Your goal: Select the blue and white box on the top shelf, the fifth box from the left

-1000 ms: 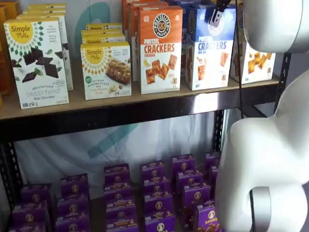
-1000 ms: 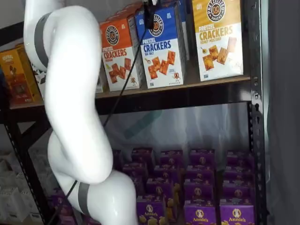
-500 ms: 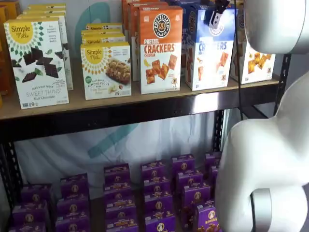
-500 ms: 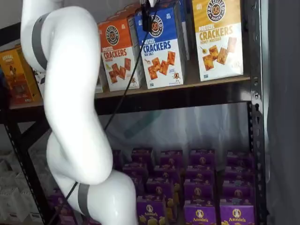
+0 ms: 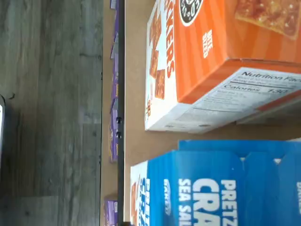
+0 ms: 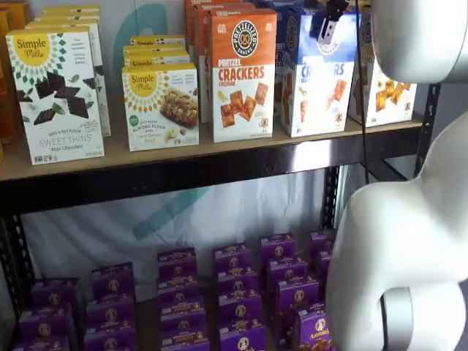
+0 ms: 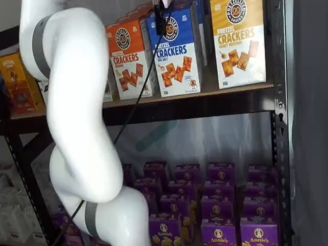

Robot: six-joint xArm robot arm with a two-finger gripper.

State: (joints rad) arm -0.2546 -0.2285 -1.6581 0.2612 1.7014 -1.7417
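The tall blue and white Pretzel Crackers carton [image 7: 177, 48] stands on the tan wood-board top shelf with its dark metal front beam [image 7: 205, 102], between an orange-topped Pretzel Crackers carton [image 7: 128, 56] at its nine o'clock and a yellow-topped cracker carton [image 7: 238, 41] at its three o'clock. The black-fingered gripper [image 7: 161, 23] hangs at the blue carton's upper front edge, about eleven o'clock on its face; whether its fingers are apart I cannot tell. The step in hand looks like the final approach. Next the fingers likely need to straddle the carton's top and close.
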